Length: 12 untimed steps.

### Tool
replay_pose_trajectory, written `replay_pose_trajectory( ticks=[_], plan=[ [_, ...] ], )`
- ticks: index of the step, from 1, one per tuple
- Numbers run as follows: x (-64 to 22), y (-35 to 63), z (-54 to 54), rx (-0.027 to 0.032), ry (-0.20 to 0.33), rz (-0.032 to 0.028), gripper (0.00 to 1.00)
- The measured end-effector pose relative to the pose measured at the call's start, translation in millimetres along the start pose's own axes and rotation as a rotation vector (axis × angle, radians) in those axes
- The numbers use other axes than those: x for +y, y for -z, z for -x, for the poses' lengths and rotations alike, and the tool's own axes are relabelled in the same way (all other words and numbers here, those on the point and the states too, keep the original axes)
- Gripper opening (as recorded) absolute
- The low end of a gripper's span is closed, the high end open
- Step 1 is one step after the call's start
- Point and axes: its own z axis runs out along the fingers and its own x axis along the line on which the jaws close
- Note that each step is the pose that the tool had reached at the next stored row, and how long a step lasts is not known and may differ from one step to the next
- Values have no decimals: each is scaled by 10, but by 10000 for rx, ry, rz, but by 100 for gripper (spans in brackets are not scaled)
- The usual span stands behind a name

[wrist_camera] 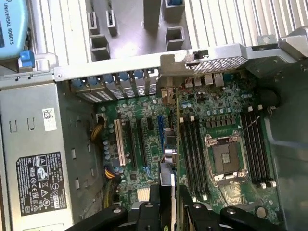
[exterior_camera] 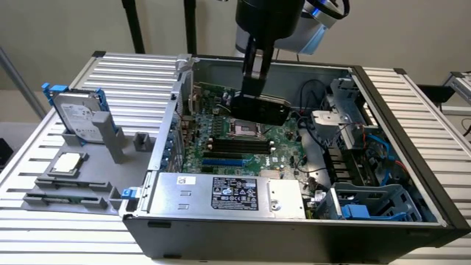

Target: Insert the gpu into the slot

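Observation:
The gpu, a flat black card, hangs above the green motherboard inside the open computer case. My gripper is shut on its upper edge. In the wrist view the card shows edge-on as a thin green line running out from between my gripper's fingers. The slot is a bright-blue strip on the board, nearer the silver box than the card is. In the wrist view the slot lies just beside the card's edge line, apart from it.
A silver labelled power supply box fills the case's near side. The processor socket and black memory slots lie under and near the card. Cables and a blue drive cage sit at the exterior view's right. A hard drive stands outside the case.

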Motion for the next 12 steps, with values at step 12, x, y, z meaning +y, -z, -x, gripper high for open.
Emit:
replay_pose_trajectory(
  ticks=[12],
  plan=[
    [97,-191,2,-4,960,-117,26]
  ],
)
